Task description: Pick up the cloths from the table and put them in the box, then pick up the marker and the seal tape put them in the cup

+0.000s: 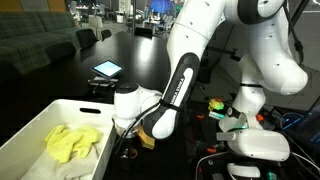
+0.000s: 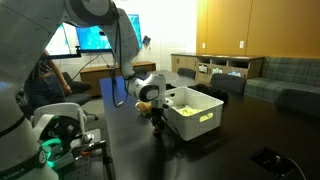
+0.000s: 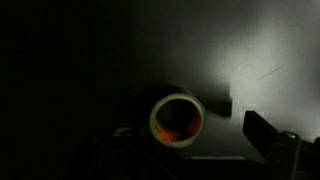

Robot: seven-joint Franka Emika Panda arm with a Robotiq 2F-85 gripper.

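The white box (image 1: 30, 130) (image 2: 190, 125) stands on the dark table with a yellow cloth (image 1: 72, 142) (image 2: 205, 113) lying inside it. My gripper (image 1: 128, 128) (image 2: 155, 112) hangs low just beside the box wall, open and empty. In the wrist view a round thing with a pale rim and orange inside (image 3: 177, 120) sits on the table ahead of my gripper (image 3: 185, 152); whether it is the cup or the seal tape I cannot tell. One dark finger (image 3: 270, 135) shows at the right, clear of it. The marker shows in no view.
A lit tablet (image 1: 106, 69) lies further back on the table. A white device with cables (image 1: 258, 145) (image 2: 60, 132) lies beside the arm. A small black object (image 2: 268, 158) rests near the table's front. Sofas and shelves stand behind.
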